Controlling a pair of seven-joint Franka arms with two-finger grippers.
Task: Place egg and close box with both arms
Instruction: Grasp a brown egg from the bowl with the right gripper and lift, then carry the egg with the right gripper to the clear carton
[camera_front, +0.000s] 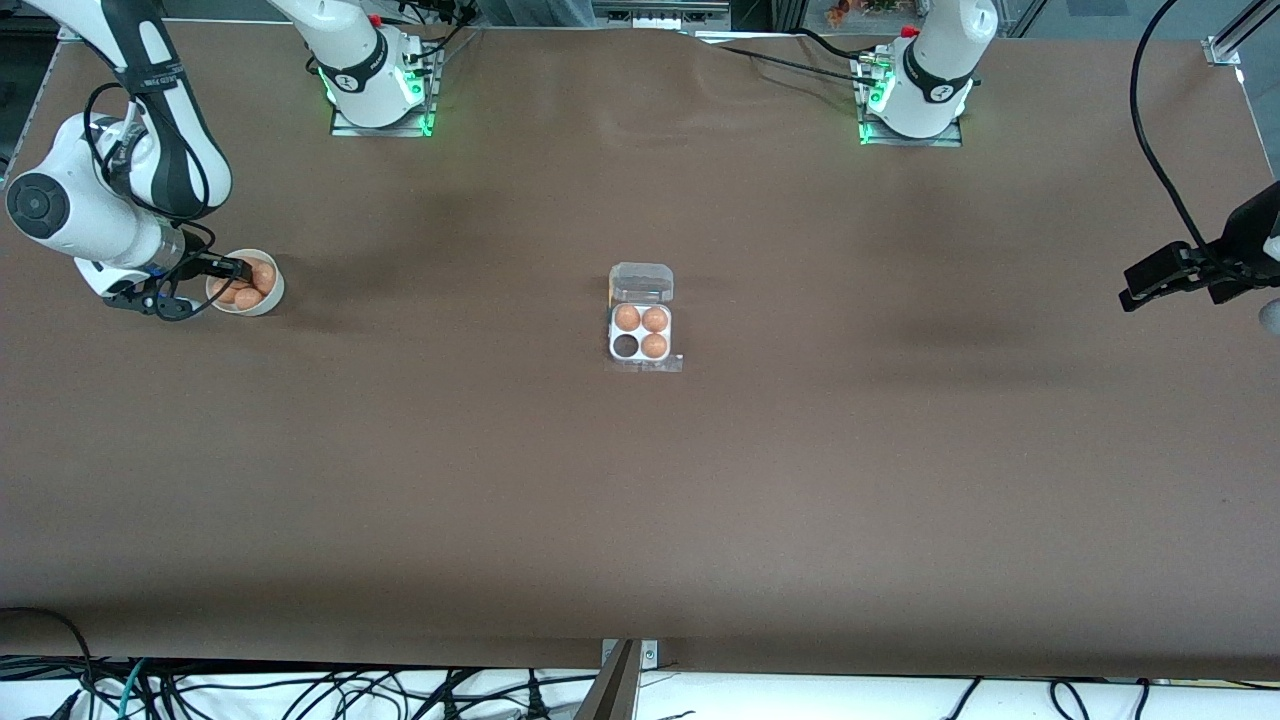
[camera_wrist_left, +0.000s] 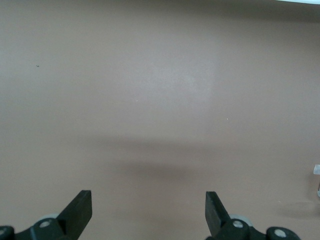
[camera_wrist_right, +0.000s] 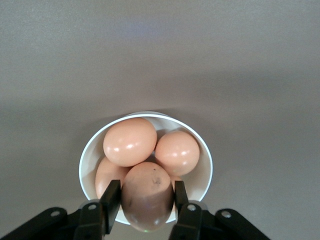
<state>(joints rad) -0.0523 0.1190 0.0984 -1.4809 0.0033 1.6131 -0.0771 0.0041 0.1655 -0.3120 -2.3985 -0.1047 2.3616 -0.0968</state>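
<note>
The box (camera_front: 641, 333) lies mid-table with its clear lid (camera_front: 641, 282) open. Three of its cells hold eggs (camera_front: 654, 320); one cell (camera_front: 626, 346) is bare. My right gripper (camera_front: 236, 269) is over the white bowl (camera_front: 268, 300) at the right arm's end of the table. In the right wrist view it (camera_wrist_right: 145, 194) is closing on an egg (camera_wrist_right: 147, 195), with the fingers (camera_wrist_right: 111, 199) against both its sides, above the other eggs (camera_wrist_right: 130, 141) in the bowl (camera_wrist_right: 205, 172). My left gripper (camera_front: 1150, 280) is open and empty, over bare table at the left arm's end; it shows in the left wrist view (camera_wrist_left: 148, 216) too.
The brown table (camera_front: 800, 480) spreads wide around the box. Both arm bases (camera_front: 915, 95) stand at the table's edge farthest from the front camera. Cables (camera_front: 1160, 150) hang near the left arm's end.
</note>
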